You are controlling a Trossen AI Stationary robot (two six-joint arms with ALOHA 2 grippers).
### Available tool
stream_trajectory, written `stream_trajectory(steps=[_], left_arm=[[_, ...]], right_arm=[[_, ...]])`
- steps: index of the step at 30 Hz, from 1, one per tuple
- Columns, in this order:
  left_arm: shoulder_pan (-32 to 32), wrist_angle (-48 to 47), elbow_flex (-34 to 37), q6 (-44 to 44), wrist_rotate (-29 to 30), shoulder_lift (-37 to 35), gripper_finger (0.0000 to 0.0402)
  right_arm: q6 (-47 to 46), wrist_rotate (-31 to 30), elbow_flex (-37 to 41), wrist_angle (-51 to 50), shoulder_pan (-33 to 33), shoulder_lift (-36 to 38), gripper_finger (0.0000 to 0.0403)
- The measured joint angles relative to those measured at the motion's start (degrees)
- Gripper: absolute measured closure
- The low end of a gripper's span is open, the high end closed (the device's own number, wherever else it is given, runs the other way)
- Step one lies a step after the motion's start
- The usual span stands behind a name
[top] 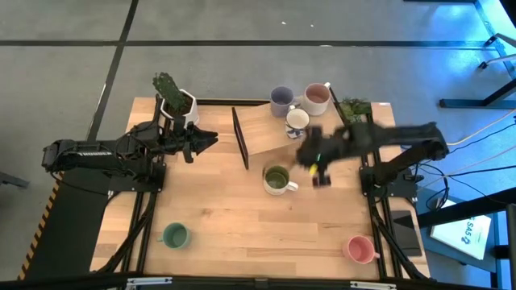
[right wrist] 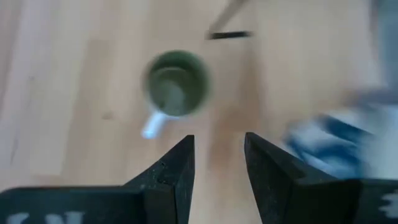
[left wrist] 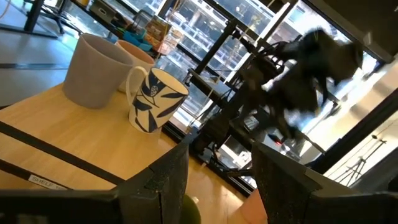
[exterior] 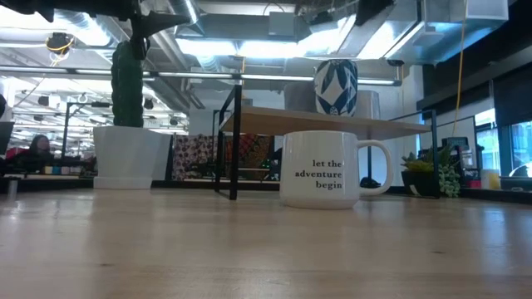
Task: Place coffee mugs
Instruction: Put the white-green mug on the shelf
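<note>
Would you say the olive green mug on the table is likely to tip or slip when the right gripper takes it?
The olive green mug stands upright and squat, so it probably won't tip. Its glazed wall looks smooth, so the part-open right gripper may slip. It seems rigid and breakable.

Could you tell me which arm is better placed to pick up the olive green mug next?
Right. The right gripper is moving, part open, high above and to the right of the olive green mug, while the left gripper waits near the cactus pot.

Pale wood table (top: 242, 225), smooth and matt with visible grain, plank seams showing near the olive-lined mug (top: 277, 179). Glossy glazed ceramic on that mug and the patterned mug (left wrist: 155, 99). Matt black metal on the shelf frame (exterior: 236, 141) behind the olive-lined mug.
</note>
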State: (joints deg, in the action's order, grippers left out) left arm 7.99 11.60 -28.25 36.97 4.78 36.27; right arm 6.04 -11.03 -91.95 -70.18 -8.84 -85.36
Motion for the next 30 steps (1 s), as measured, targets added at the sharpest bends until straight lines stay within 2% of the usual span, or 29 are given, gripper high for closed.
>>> stream_trajectory(steps=[5, 9, 11, 16, 20, 30], left_arm=[[0.0, -0.2, 0.0, 0.0, -0.2, 0.1, 0.0231], [0.0, -0.4, 0.0, 0.0, -1.8, 0.1, 0.0231], [0.0, -0.4, 0.0, 0.0, -2.8, 0.1, 0.0231], [0.0, -0.4, 0.0, 0.0, -4.5, 0.1, 0.0231], [0.0, -0.5, 0.0, 0.1, -4.5, 0.1, 0.0231], [0.0, -0.5, 0.0, 0.1, -4.5, 0.1, 0.0231]], right_arm=[[3.7, 1.6, 12.7, 15.9, -5.5, -2.3, 0.0276], [11.1, 1.6, 16.1, 24.2, -6.6, -5.4, 0.0276], [13.0, 1.7, 16.2, 23.7, -6.1, -7.5, 0.0276], [15.5, 7.2, 16.2, 24.2, -4.0, -11.4, 0.0276], [15.5, 9.1, 16.2, 23.7, -2.6, -13.8, 0.0276], [18.4, 8.3, 16.2, 24.0, -2.7, -19.3, 0.0276]])
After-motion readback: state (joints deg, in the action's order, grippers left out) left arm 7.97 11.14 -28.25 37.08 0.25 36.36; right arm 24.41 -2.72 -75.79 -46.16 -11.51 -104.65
